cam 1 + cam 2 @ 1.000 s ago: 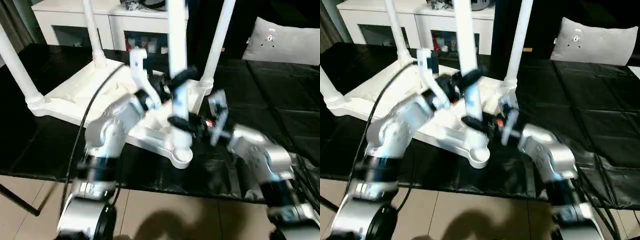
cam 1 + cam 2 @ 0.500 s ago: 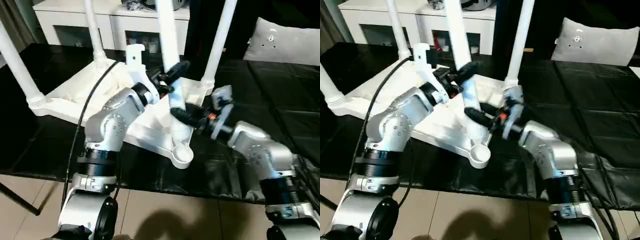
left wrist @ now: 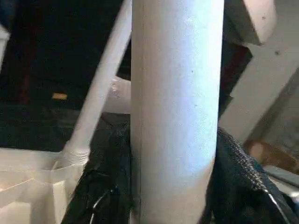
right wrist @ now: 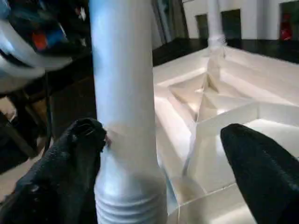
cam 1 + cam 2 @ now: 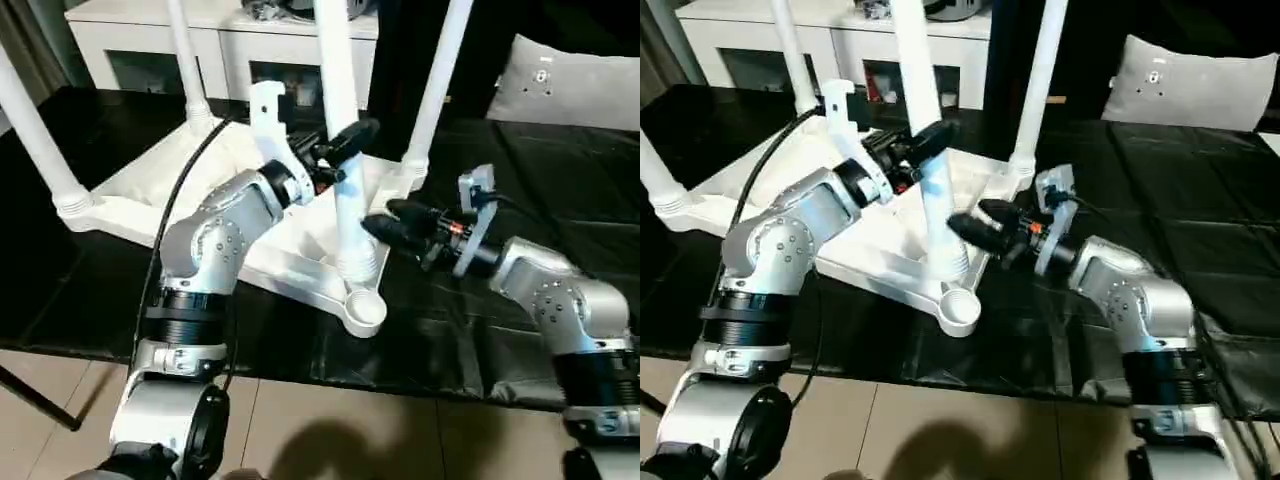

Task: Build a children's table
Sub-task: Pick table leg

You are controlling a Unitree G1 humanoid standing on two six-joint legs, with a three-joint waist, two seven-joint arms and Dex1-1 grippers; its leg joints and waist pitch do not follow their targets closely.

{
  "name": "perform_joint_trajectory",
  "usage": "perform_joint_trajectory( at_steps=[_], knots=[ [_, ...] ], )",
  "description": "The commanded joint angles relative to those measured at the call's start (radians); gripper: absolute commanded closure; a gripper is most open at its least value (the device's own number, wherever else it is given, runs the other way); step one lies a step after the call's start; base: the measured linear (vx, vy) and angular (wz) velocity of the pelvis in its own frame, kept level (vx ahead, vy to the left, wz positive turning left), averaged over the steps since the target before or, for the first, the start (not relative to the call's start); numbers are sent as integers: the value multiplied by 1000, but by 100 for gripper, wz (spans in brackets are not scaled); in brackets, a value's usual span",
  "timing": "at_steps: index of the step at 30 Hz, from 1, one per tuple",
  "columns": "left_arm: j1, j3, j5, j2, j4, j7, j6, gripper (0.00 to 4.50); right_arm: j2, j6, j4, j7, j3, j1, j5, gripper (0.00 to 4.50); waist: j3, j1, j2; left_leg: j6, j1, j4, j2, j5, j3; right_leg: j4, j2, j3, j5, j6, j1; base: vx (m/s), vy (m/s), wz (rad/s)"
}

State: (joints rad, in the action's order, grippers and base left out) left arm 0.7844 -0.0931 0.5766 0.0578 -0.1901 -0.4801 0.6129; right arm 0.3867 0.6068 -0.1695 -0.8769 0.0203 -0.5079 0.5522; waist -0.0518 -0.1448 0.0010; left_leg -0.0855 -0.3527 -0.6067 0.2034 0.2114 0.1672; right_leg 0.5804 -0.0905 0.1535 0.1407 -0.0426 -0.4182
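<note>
Tabletop (image 5: 170,190) lay upside down on the black-covered bench (image 5: 560,180), ribbed underside up. Three legs stood upright in corner sockets: one at the left corner (image 5: 35,135), one at the far corner (image 5: 185,60), one at the right corner (image 5: 435,85). The fourth leg (image 5: 340,130) stood tilted just beside the near corner socket (image 5: 365,310), its ribbed lower end down on the tabletop, not in the socket.

Left tool (image 5: 340,150) was clamped on the fourth leg at mid-height, a black finger (image 3: 105,186) on each side of the tube.

Right tool (image 5: 385,220) stood wide open, level, beside the leg's lower part; one finger (image 4: 79,149) was touching or nearly touching the tube, the other (image 4: 261,168) well apart. It held nothing.

White cabinet (image 5: 150,40) stood behind the bench.
</note>
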Motion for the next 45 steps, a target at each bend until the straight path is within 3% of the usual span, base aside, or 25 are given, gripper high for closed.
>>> perform_joint_trajectory(
  at_steps=[1, 11, 12, 14, 22, 25, 30, 39, 45],
  knots=[
    [-4, 36, 11, 9, 55, -52, 10, 270, 20, 5, 18, -43, -21, -12, -5, 0, 85, -4, -11, 76, -9, 54, 22, 10, -3, -56, -61, -58, 257, -88, 81, 0, 0, 0],
    [-35, 125, 2, 45, 136, -174, 1, 270, 51, 9, 16, -121, -68, -15, -16, 0, 84, -3, -12, 71, -9, 56, 23, 26, -3, -59, -61, -57, 299, -72, 81, 0, 0, 0],
    [-43, 148, -11, 53, 149, -195, -8, 270, 48, 15, 19, -134, -74, -16, -10, 33, 83, -2, -12, 71, -8, 56, 23, 27, -3, -60, -61, -58, 298, -72, 80, 0, 0, 0],
    [-48, 160, -18, 57, 157, -205, -14, 270, 48, 21, 23, -144, -81, -15, -6, 33, 84, -2, -12, 72, -9, 56, 25, 22, -3, -58, -62, -59, 288, -76, 81, 0, 0, 0],
    [-52, 193, -41, 62, 173, -212, -28, 270, 41, -16, 7, -157, -106, -22, -35, 120, 83, -2, -15, 64, -10, 56, 22, 22, -2, -59, -61, -59, 304, -65, 80, 0, 0, 0],
    [-55, 202, -50, 62, 175, -216, -31, 270, 34, -25, -1, -160, -105, -27, -39, 127, 83, -1, -18, 67, -10, 56, 22, 22, -2, -59, -60, -58, 300, -63, 80, 0, 0, 0],
    [-57, 210, -55, 60, 179, -217, -34, 270, 30, -35, -11, -163, -112, -32, -40, 182, 83, -1, -15, 68, -10, 56, 23, 21, -2, -59, -60, -58, 301, -62, 80, 0, 0, 0],
    [-60, 220, -63, 60, 178, -222, -39, 270, 20, -44, -19, -169, -110, -32, -55, 249, 84, -1, -14, 68, -11, 55, 23, 16, -3, -57, -61, -59, 291, -66, 80, 0, 0, 0],
    [-60, 221, -65, 60, 177, -224, -35, 270, 19, -48, -23, -174, -111, -29, -59, 257, 84, -1, -14, 68, -10, 55, 23, 20, -2, -58, -61, -59, 293, -68, 80, 0, 0, 0]
  ],
)
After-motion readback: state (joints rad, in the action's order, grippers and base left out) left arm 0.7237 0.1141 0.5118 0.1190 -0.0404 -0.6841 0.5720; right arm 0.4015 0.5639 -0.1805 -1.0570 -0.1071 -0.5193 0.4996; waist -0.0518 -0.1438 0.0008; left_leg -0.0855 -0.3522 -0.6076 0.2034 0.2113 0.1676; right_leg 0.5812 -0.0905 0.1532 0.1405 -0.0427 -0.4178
